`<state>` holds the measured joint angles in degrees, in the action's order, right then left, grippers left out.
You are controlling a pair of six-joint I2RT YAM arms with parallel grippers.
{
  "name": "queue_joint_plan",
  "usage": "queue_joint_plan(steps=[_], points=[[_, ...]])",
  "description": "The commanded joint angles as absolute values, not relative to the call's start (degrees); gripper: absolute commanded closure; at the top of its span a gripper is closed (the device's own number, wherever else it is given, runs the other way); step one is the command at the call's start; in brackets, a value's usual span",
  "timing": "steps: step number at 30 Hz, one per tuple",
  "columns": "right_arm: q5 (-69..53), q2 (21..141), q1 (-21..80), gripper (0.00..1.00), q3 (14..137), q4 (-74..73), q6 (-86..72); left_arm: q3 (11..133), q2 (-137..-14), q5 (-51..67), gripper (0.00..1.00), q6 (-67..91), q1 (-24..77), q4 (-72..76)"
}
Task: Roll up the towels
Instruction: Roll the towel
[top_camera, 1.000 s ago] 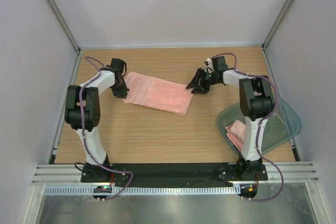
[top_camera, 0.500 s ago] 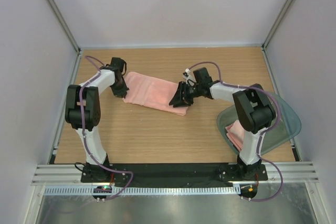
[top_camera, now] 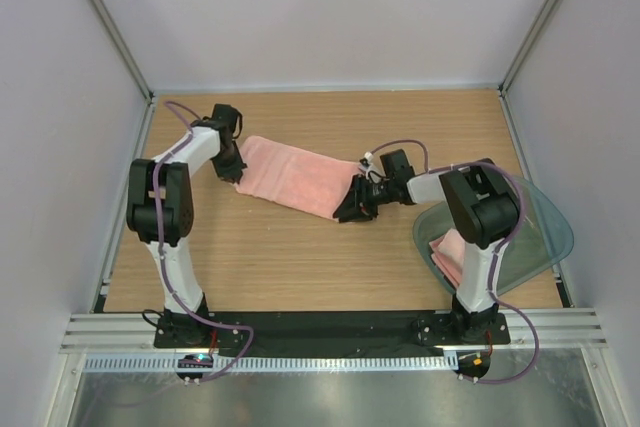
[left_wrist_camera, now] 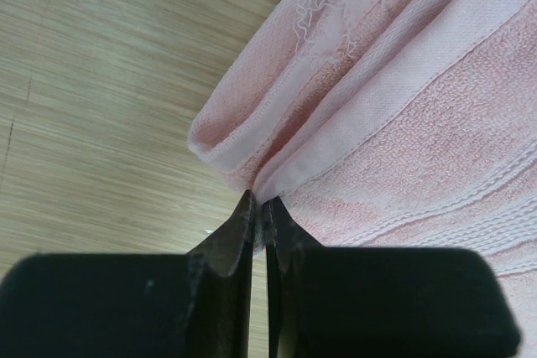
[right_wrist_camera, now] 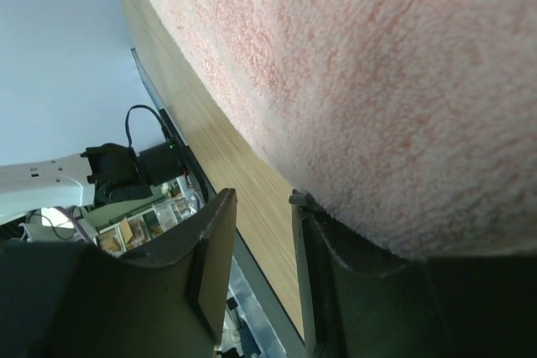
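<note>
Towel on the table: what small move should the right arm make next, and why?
Probably open the right fingers wider at the towel's right end: they stand only part open at its edge, gripping nothing, while the left fingers pinch the other end, shut.

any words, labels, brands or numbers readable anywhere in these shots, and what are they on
No readable text in any view.
Pink towel on the table: no print or label showing.
Second towel in the tub: none visible.
Clutter beyond the table, right wrist view: too blurred to read.
</note>
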<state>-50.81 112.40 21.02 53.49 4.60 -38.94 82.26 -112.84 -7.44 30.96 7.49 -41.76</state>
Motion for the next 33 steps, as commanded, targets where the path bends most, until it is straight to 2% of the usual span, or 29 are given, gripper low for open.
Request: queue_joint_plan(steps=[1, 8, 14, 22, 25, 26, 33], points=[[-46.67, 110.92, 20.21, 0.59, 49.22, 1.67, -36.38, 86.22, -113.55, -10.55, 0.94, 29.01, 6.86, -42.19], [-46.41, 103.89, 20.21, 0.59, 47.81, -2.72, -34.98, 89.65, -113.82, -11.34, 0.95, 26.72, 7.2, -43.16], [-46.58, 101.34, 20.74, 0.58, 49.39, -5.62, -34.72, 88.94, -110.48, -9.93, 0.91, 22.5, 8.35, -37.8], [-48.86, 98.26, 22.41, 0.55, 54.92, -6.59, -36.12, 92.9, -120.76, -11.95, 0.88, 21.79, 8.09, -39.55], [-51.5, 98.35, 22.94, 0.55, 58.96, -5.72, -37.52, 93.16, -122.25, -11.86, 0.8, 21.8, 8.0, -39.02], [-52.46, 98.87, 23.11, 0.54, 60.98, -4.67, -37.96, 93.43, -123.21, -11.87, 0.72, 21.97, 8.0, -39.11], [-55.72, 107.92, 25.57, 0.56, 69.25, 3.42, -43.77, 95.01, -125.33, -12.21, 0.7, 22.06, 7.91, -39.46]])
